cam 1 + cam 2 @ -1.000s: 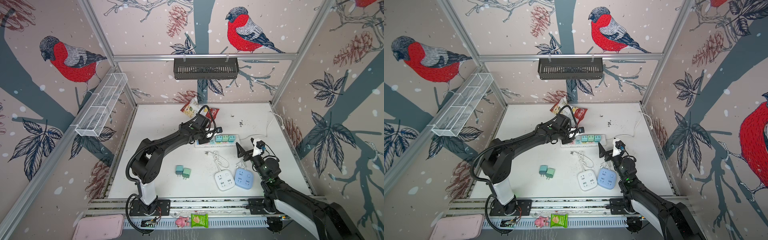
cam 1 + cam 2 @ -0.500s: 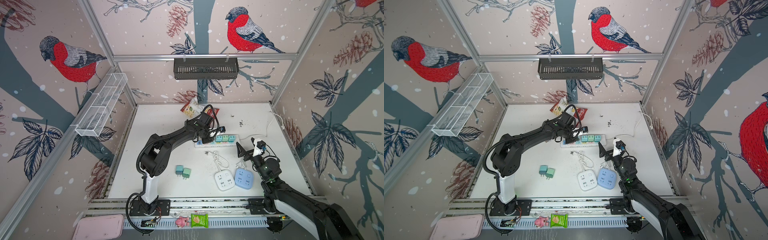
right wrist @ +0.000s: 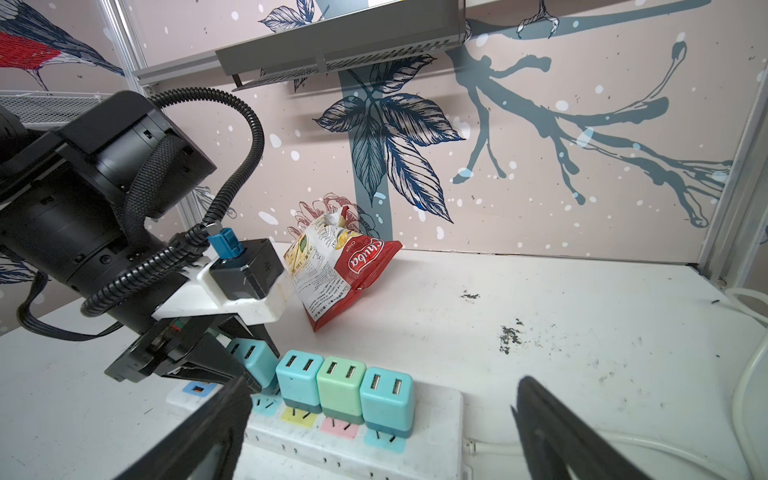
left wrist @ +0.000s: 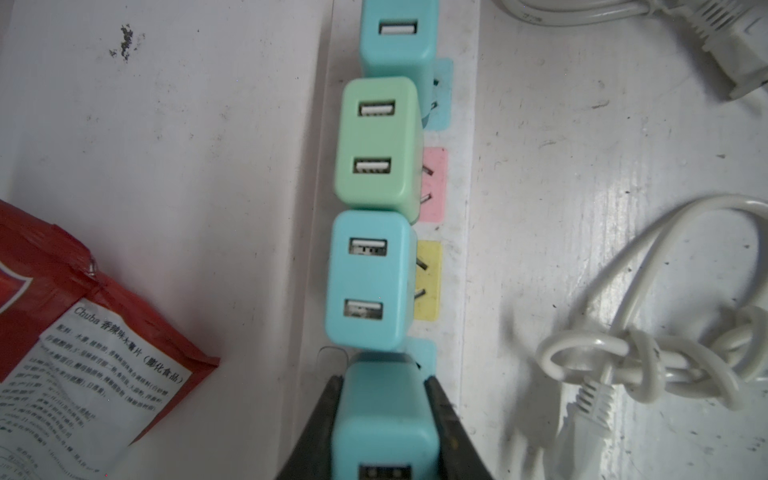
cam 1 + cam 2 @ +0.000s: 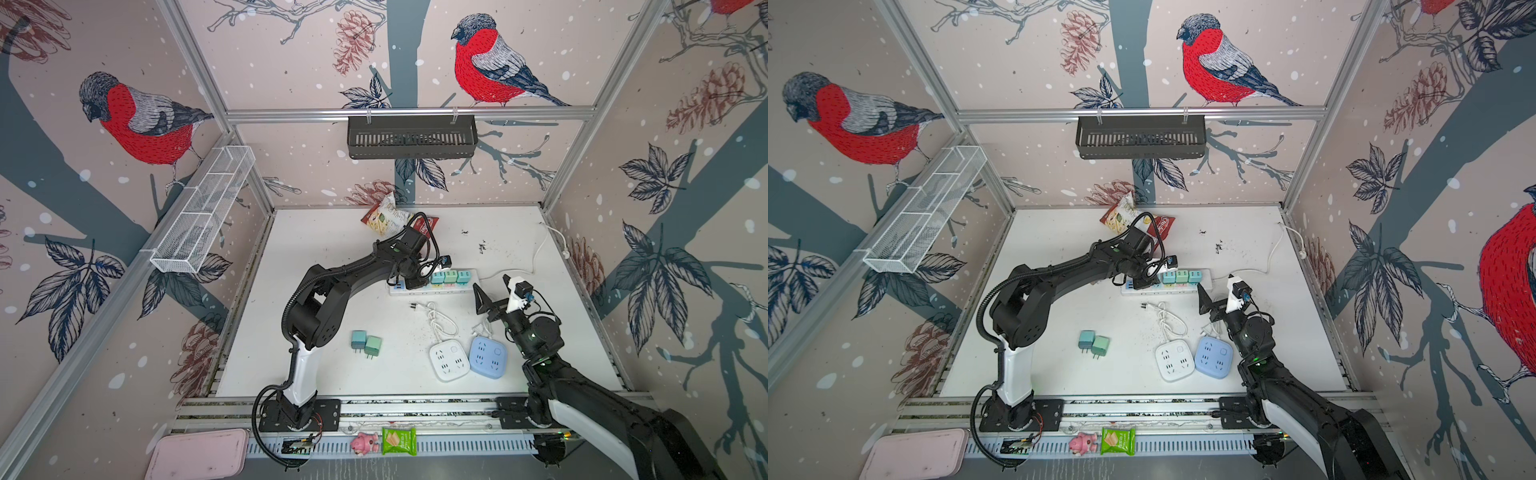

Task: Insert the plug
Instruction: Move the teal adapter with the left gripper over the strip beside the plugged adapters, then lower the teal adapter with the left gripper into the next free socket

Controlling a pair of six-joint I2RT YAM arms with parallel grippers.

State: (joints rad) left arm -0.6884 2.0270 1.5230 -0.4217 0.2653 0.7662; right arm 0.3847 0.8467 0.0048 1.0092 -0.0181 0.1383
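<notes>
Left wrist view: left claw (image 4: 384, 386) clamped on blue plug (image 4: 384, 419) by its sides, likely for a straight push.
Plug: at next socket of power strip (image 4: 457, 208), beside three seated chargers (image 4: 376, 143), middle of worktop (image 4: 166, 166).
Right claw (image 5: 493, 293): wide open, empty, near strip, probably ready to brace it.

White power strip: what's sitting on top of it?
On the white power strip, three cube USB chargers stand plugged in a row: blue, green, blue. The left gripper clamps a fourth blue charger over the next socket; its prongs are covered, so seating is unclear.
</notes>
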